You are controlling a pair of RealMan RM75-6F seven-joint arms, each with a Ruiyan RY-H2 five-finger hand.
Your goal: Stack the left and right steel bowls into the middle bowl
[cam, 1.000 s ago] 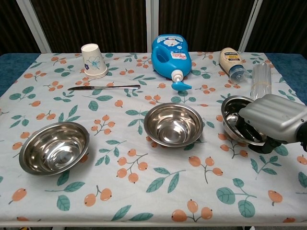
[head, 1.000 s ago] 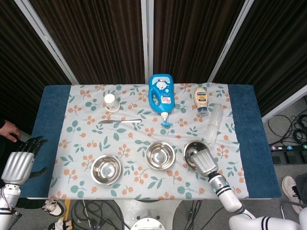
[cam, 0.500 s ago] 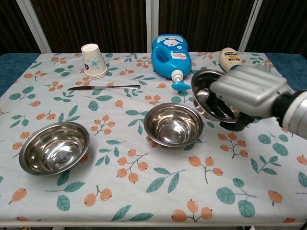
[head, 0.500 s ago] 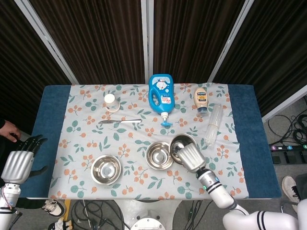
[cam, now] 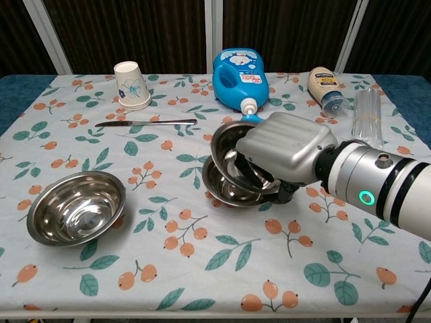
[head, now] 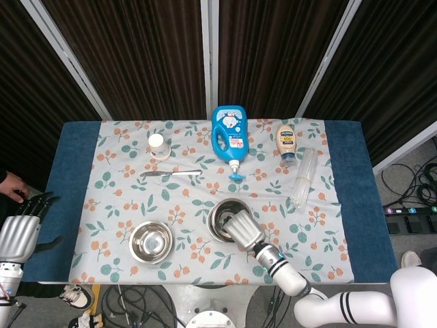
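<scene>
Right bowl in right robot hand

Right hand: over the middle of the worktop, gripping a steel bowl held right above the middle bowl; the two overlap.
Left hand: off the worktop's left edge, fingers apart, holding nothing.
Left bowl: alone on the cloth, near the front edge.
Back row: paper cup, blue jug lying down, mayo bottle.
Knife: flat, between the cup and the bowls.
Clear tube: lying at right.
</scene>
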